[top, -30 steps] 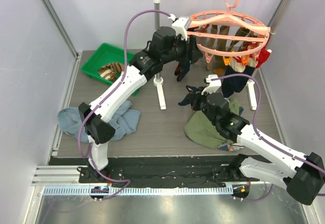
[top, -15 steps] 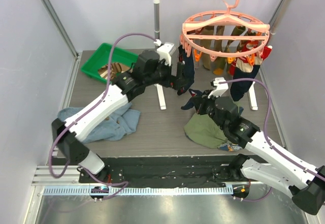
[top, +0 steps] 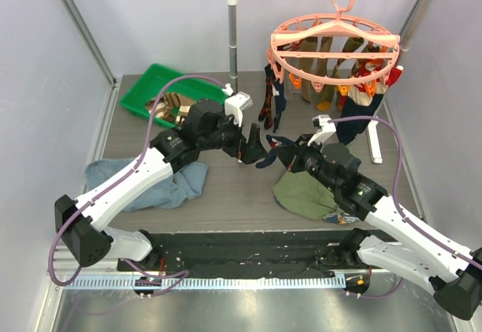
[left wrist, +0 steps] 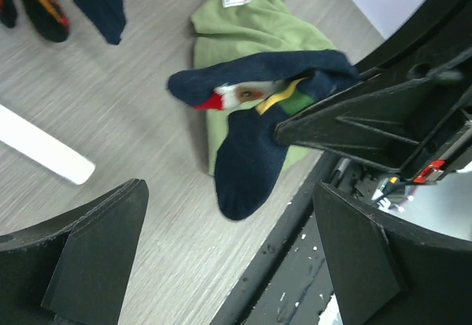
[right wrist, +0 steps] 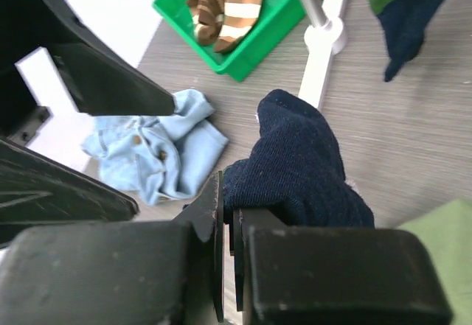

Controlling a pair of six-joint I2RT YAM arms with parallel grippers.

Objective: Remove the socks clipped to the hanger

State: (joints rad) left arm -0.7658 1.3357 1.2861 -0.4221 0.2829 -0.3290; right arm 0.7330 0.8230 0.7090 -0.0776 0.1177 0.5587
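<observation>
The salmon-pink hanger (top: 335,46) hangs by its hook from the rail, with several socks (top: 275,98) clipped round its ring. My right gripper (top: 286,156) is shut on a navy sock (top: 265,161) and holds it above the table; the wrist view shows the jaws (right wrist: 230,218) pinching the sock (right wrist: 299,159). My left gripper (top: 252,145) is open and empty right beside that sock. In the left wrist view its fingers (left wrist: 96,259) stand wide apart round the hanging navy sock (left wrist: 251,163), not touching it.
A green bin (top: 154,83) at the back left holds a brown striped sock (right wrist: 225,8). A blue denim garment (top: 177,181) lies front left and an olive-green garment (top: 301,193) front right. The rail stand's white foot (top: 239,140) stands mid-table.
My left gripper has come down from the hanger's left rim to the table's middle, beside the right gripper. The hanger has swung back level. My right gripper has lifted the navy sock slightly.
</observation>
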